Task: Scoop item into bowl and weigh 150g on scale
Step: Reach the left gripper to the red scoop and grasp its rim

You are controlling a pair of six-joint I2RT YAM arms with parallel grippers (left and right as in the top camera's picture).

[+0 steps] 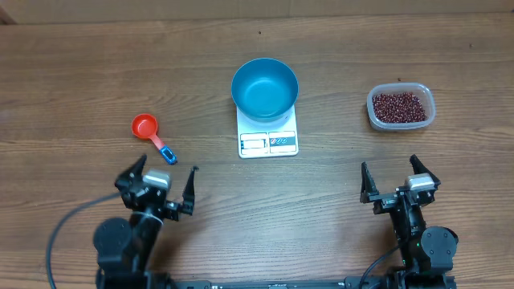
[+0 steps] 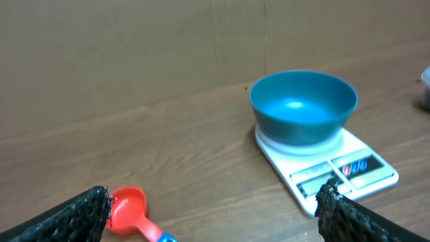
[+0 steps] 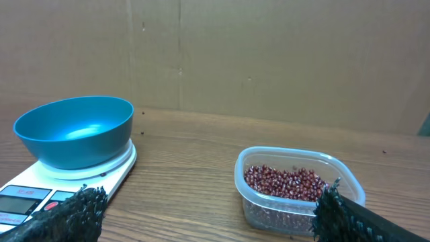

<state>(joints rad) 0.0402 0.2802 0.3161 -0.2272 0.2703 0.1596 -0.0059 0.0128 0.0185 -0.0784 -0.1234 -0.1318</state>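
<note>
1. The bowl [image 1: 265, 88] is blue and round and sits on the scale [image 1: 268, 143], mid-counter on the far side. Its inside shows bare blue.
2. The bowl covers the far part of the scale. We see the white display and button strip on the near edge, but the reading is too small to tell.
3. The beans [image 1: 398, 106] are a dark red heap, all in the clear container [image 1: 373, 112]. It stands at the far right, well apart from the scale.
4. The scoop [image 1: 145, 127] has a red cup and a blue-tipped handle and lies flat on the counter [image 1: 80, 80], left of the scale. The cup is on the far side and the handle points near-right. The cup shows bare red.
5. The left tool [image 1: 169, 167] has its jaws wide and holds nothing. It is at the near left, and the scoop's handle end lies just beyond it. They don't touch.
6. In the left wrist view we see the scoop low on the left by one jaw, and the scale and bowl to the right.
7. The right tool [image 1: 389, 167] has its jaws wide and holds nothing. It is at the near right, with the container beyond it and apart from it.
8. In the right wrist view we see the container ahead on the right, the beans visible through its wall, and the bowl on the scale at left.
</note>
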